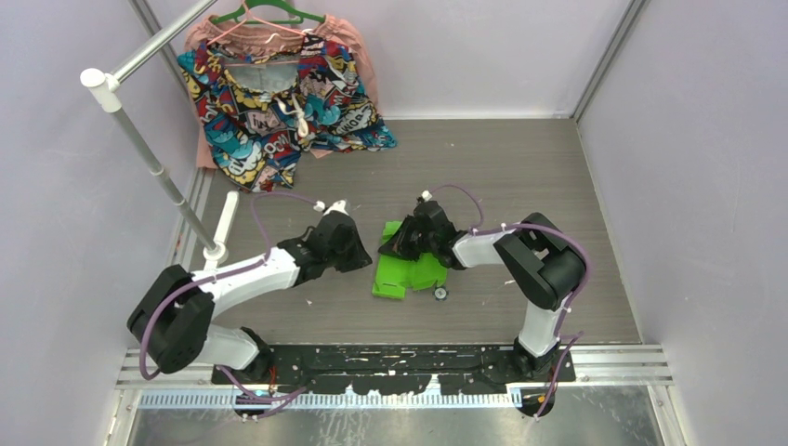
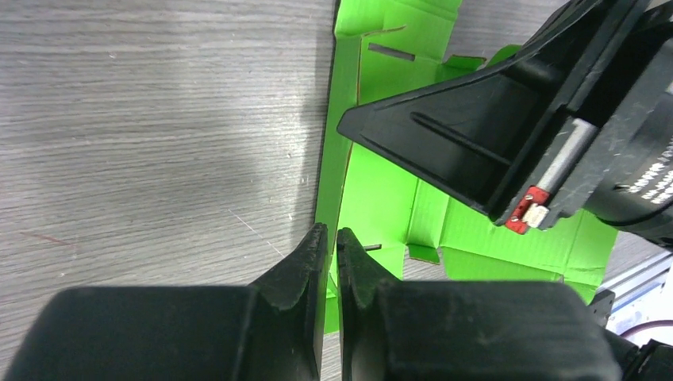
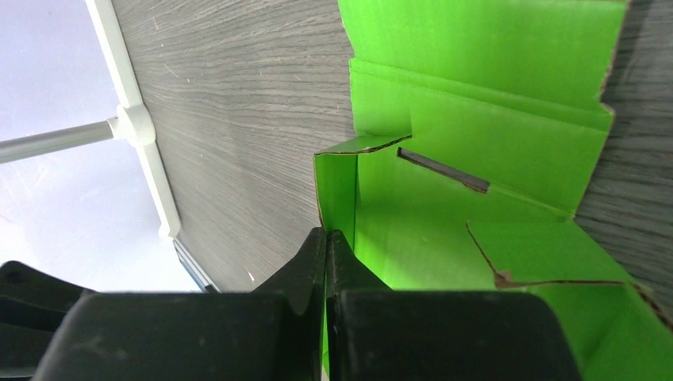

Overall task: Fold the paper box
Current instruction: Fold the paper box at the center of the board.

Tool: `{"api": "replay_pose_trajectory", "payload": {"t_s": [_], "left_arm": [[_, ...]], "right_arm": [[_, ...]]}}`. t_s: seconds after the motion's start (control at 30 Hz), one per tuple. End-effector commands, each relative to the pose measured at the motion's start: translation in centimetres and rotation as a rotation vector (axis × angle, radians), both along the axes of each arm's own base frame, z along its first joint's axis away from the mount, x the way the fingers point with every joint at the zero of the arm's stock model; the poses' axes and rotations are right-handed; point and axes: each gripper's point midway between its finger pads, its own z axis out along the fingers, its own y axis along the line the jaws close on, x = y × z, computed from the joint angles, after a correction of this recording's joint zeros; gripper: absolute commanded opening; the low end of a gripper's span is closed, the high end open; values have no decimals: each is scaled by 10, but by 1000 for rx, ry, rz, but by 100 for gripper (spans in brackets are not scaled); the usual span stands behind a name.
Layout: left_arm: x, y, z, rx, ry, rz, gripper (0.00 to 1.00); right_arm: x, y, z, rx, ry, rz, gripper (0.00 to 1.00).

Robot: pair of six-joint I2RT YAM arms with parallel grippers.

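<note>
As the sheet lies now: bright lime-green die-cut card paper box (image 1: 409, 276) sits on the grey wood-grain table (image 1: 539, 177), about mid-table, between the two arms. It is only partly formed, with the base panel flat and the slotted panels and tabs spread out.
Raised wall: a narrow strip of the card stands up from the base on the side facing the left arm. Only the right fingertips are at it.
Left gripper (image 2: 332, 235): shut and empty above the table beside the box, a sliver of green showing between the pads. Likely moving in to help keep the wall standing on its crease.
Right gripper (image 3: 325, 236): jaws pressed together on the raised wall, by the small corner flap. Judged a pinch on the card, though the thin card barely shows between the pads.
Why a second grip would help: a thin wall held at one spot would flop; two pinches should keep the fold line straight.
Step in hand: judged to be setting the first side wall.
Not yet done: other panels lie flat; tabs are not in their slots.
Risk: the right arm pulling away could buckle or tear the card.
</note>
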Motion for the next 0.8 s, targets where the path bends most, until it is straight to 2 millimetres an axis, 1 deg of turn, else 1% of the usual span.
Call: {"api": "replay_pose_trajectory", "payload": {"t_s": [0.0,0.23,0.37,0.43,0.57,0.7,0.77], "left_arm": [[3,-11,-7,-23,-18,-6,11],[6,-24,-21,-9,-6,-34,10],[4,-30,-23,-18,-6,-46,10],[8,-37,-15,-46,-32,-51,10],[10,-45,-9,-44,-37,-68,10],[12,-51,0,-57,-54,-74,10],[11,-50,2,-55,-56,-74,10]], "right_arm": [[1,5,5,22,0,15,1],[-2,1,3,-34,12,39,1],[-2,2,2,-63,15,53,1],[-3,2,-1,-81,23,60,1],[-5,6,-3,-67,30,61,1],[-6,9,-5,-43,38,64,1],[-6,9,-6,-49,39,65,1]]}}
